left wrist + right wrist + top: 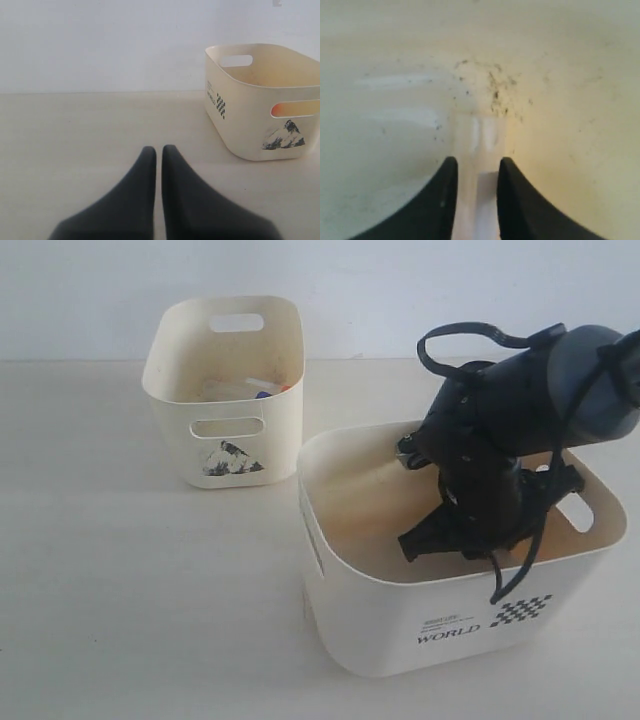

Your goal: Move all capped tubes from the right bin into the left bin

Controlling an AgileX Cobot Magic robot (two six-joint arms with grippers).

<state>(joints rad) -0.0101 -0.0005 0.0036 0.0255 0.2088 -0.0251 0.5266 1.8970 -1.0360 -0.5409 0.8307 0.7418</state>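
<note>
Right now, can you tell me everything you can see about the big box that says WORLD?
The WORLD bin is a wide cream plastic tub with rounded corners, upright on the pale table, right of the smaller bin. Its front shows black WORLD lettering beside a checker mark; oval handle slots pierce its ends. Its floor has dark specks. The right hand reaches inside, fingers either side of a clear tube on the floor.

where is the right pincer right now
In the exterior view's right half, the right pincer is down inside the right bin, its fingers flanking a clear tube on the floor.
</note>
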